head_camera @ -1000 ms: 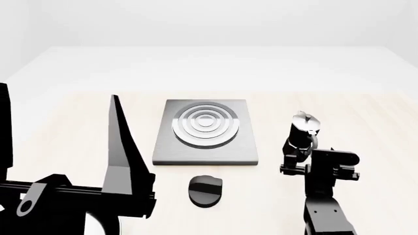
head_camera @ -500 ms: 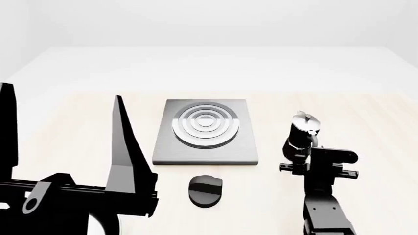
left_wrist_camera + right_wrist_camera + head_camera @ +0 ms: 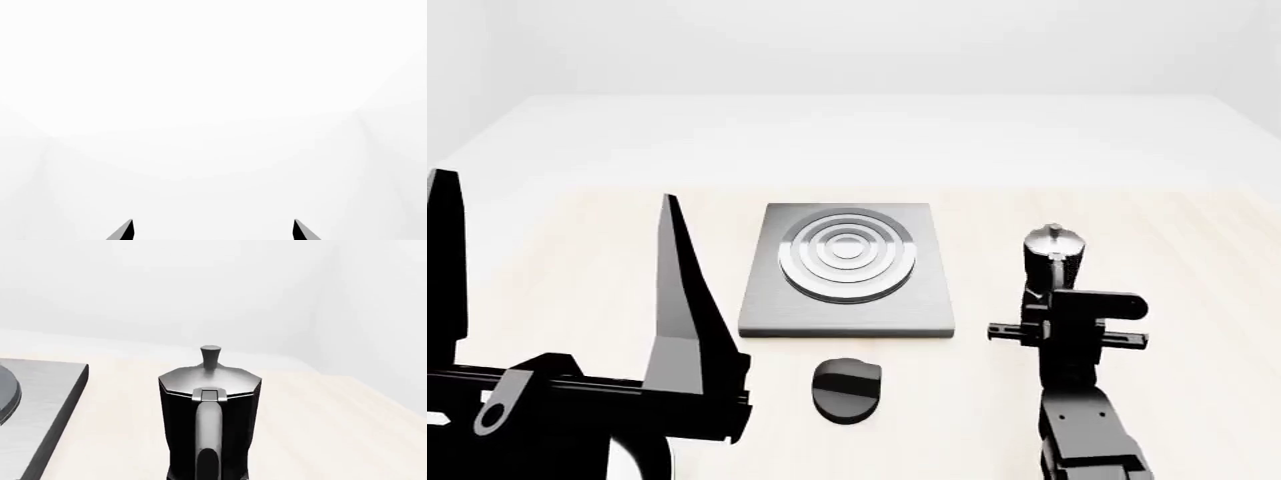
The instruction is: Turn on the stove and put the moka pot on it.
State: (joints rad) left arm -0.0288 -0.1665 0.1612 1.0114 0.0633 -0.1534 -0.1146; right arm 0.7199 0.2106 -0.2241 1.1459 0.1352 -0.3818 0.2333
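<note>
Moka pot (image 3: 1052,262) is held by the right pincer and being lifted off the pale wooden tabletop (image 3: 1174,250), to the right of the stove (image 3: 846,270) and apart from it. In the head view the right pincer (image 3: 1054,318) is sitting just in front of the pot, at its lower body, with the arm's black housing covering the fingertips as it grasps the pot. In the right wrist view the moka pot (image 3: 209,415) is filling the middle of the frame, its handle facing the camera and its knobbed lid on top, with a corner of the stove (image 3: 40,410) lying beside it. The black round knob (image 3: 847,388) is resting on the tabletop in front of the stove's plate, untouched. The left pincer (image 3: 561,300) is hanging raised at the near left, its two long fingers (image 3: 681,290) spread wide and holding nothing; in the left wrist view only the two tips of the left pincer (image 3: 212,231) are showing, against blank white.
</note>
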